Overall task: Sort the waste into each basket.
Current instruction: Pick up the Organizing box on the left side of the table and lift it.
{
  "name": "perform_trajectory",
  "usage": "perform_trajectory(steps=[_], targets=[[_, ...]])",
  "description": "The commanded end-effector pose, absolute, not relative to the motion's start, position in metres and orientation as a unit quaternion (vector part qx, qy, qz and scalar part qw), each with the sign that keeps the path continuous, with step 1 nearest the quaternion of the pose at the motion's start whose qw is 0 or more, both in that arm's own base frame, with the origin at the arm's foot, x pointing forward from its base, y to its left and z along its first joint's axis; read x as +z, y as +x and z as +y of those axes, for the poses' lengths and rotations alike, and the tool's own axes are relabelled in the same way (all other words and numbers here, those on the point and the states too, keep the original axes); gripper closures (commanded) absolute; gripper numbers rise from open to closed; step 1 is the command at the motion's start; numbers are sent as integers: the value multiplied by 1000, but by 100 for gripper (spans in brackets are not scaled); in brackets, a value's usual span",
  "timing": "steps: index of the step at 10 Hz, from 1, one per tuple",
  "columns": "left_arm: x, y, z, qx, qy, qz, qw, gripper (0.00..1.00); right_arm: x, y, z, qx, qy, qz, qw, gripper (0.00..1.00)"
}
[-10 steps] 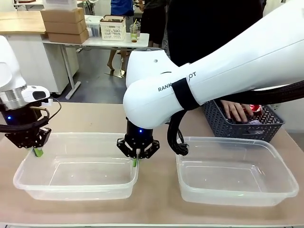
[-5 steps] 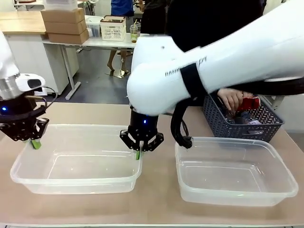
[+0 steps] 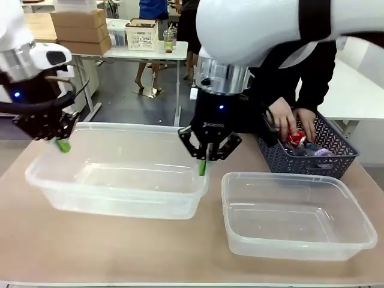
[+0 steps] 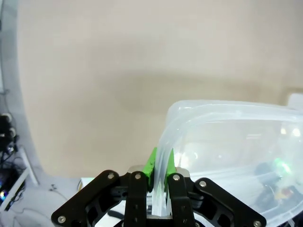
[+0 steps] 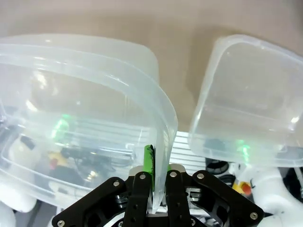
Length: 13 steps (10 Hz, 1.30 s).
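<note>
Both grippers hold one clear tub [image 3: 120, 201] in the air above the table. My left gripper [image 3: 62, 144] is shut on its left rim and my right gripper [image 3: 203, 167] is shut on its right rim. The left wrist view has the left gripper [image 4: 160, 191] pinching the thin rim of that tub [image 4: 227, 142]. In the right wrist view, the right gripper [image 5: 156, 187] clamps the tub wall [image 5: 85, 90]. A second clear tub [image 3: 300, 219] rests on the table at the right, seen again as the second tub [image 5: 251, 94]. A red can [image 3: 295, 138] is in the person's hands.
A dark grey lattice basket [image 3: 282, 161] stands at the back right of the table. The person's hands [image 3: 282, 117] reach into it among the waste. Bare tabletop [image 3: 90, 252] lies under and in front of the lifted tub.
Both arms have lifted the left tub off the table and carried it up and a little to the right. The person's hands moved inside the grey basket.
</note>
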State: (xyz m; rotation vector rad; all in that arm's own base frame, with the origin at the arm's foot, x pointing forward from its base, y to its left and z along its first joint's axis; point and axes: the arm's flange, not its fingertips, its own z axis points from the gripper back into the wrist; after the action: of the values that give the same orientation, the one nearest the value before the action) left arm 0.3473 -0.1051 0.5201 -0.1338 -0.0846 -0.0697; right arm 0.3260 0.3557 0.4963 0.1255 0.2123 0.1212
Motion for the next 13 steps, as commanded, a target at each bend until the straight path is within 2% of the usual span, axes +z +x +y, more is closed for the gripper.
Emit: perform_trajectory(steps=[1, 3, 4, 5, 7, 8, 9, 10, 13], targets=[[509, 343, -97, -33, -56, -33, 997, 100, 494, 322, 365, 33, 60, 100, 993, 100], [509, 343, -97, -33, -56, -33, 997, 100, 494, 322, 365, 33, 60, 100, 993, 100], [514, 344, -106, -36, -65, -31, 997, 94, 496, 330, 356, 47, 64, 100, 992, 96], [514, 346, -113, -43, -102, -33, 993, 94, 493, 338, 351, 70, 99, 122, 985, 96], [530, 357, -150, -57, -141, -84, 985, 94, 531, 356, 318, 74, 91, 92, 989, 96], [532, 366, -171, -49, -145, -90, 984, 94, 541, 369, 299, 54, 78, 83, 992, 96], [527, 376, -196, -36, -144, -79, 986, 94, 546, 382, 280, 62, 54, 78, 994, 96], [517, 386, -217, -30, -93, -74, 992, 94, 550, 387, 266, 88, 54, 86, 991, 96], [510, 411, -254, -74, -89, -24, 993, 94, 527, 394, 252, 99, 37, 89, 990, 96]])
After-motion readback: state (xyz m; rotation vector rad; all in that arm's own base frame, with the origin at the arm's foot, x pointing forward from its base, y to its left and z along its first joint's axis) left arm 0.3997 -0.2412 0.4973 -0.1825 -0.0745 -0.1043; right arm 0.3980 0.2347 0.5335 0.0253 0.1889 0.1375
